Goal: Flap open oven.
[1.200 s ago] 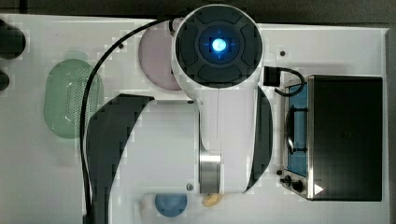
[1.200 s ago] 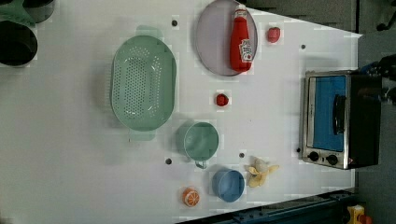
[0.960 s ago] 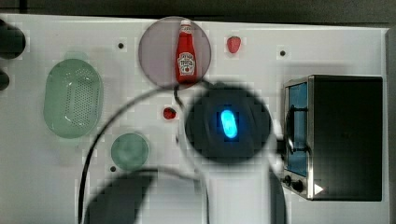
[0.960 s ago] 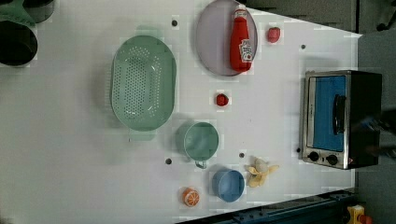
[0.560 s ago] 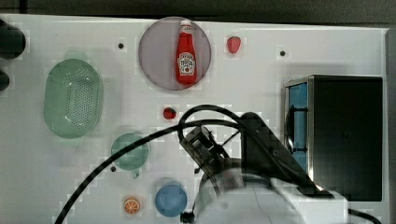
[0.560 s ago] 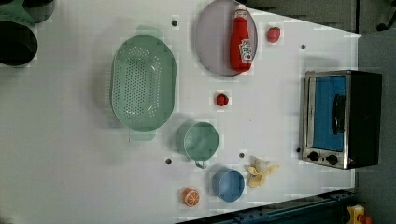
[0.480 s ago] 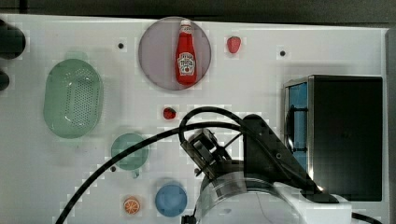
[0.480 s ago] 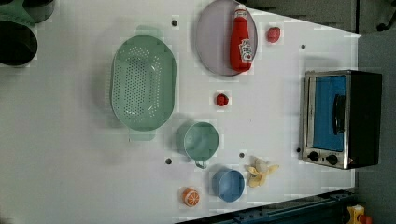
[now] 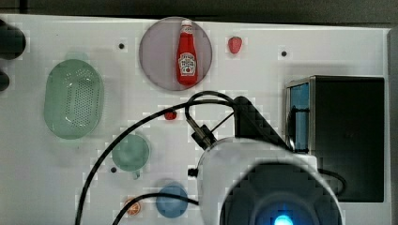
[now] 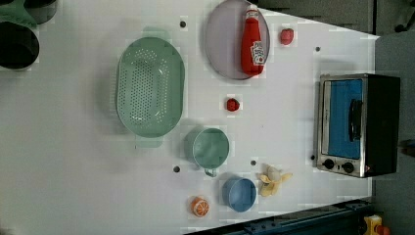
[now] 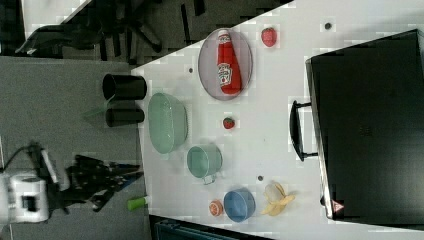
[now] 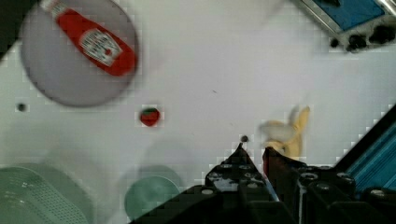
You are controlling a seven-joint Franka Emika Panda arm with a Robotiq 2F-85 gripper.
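Observation:
The oven (image 9: 349, 136) stands at the top view's right, black top up, its blue glass door (image 9: 300, 112) closed and facing the table's middle. In the left view the oven (image 10: 359, 125) shows its dark bar handle (image 10: 356, 120) and small black knobs (image 10: 337, 165). The right view has the oven (image 11: 370, 125) as a big black box with the handle (image 11: 296, 131) sticking out. My arm (image 9: 272, 187) fills the top view's lower right, beside the oven. In the wrist view my gripper (image 12: 254, 151) hangs shut above the bare table, holding nothing, with the oven's corner (image 12: 359, 18) far off.
A ketchup bottle (image 9: 187, 54) lies on a purple plate (image 9: 157, 56). Strawberries (image 9: 234, 44) (image 9: 170, 115), a green colander (image 9: 73, 98), a green cup (image 9: 131, 152), a blue bowl (image 9: 171, 201), an orange (image 10: 199, 206) and a banana (image 10: 273, 180) dot the table. Black cups (image 11: 124, 86) stand at one end.
In the top view my arm has swung from the table's middle toward the bottom edge and risen closer to the camera. The oven and the other things stay put.

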